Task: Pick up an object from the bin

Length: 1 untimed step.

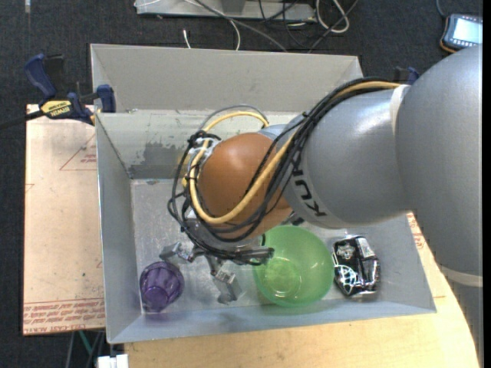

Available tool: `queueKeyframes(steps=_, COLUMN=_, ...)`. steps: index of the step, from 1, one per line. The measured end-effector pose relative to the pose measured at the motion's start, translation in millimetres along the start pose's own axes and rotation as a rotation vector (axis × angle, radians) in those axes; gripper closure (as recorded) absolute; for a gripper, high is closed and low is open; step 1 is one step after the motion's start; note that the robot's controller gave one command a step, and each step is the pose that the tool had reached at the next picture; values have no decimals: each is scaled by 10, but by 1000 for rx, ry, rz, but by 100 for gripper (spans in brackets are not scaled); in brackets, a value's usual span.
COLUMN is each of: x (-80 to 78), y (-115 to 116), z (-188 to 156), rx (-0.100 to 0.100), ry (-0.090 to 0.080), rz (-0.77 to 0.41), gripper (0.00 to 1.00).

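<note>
The purple cup [159,286] stood in the front left corner of the bin [115,205]. Just right of it the gripper [201,271] hung over bare grey floor, its fingers [224,282] spread apart with nothing between them. The orange cover [230,175] hid the bin's middle and the far rim of the green bowl [291,271], a black-and-white packet [355,265] lay right of the bowl, and dark carpet [77,21] lay beyond.
</note>
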State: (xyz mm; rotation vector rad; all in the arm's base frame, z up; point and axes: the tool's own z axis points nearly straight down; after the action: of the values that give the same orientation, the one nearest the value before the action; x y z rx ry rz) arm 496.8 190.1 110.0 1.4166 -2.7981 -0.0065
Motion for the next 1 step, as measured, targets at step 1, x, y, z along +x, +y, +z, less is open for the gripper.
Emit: queueKeyframes(steps=1, x=-19, y=78, z=239, rx=7, ry=-15, rz=514, gripper=0)
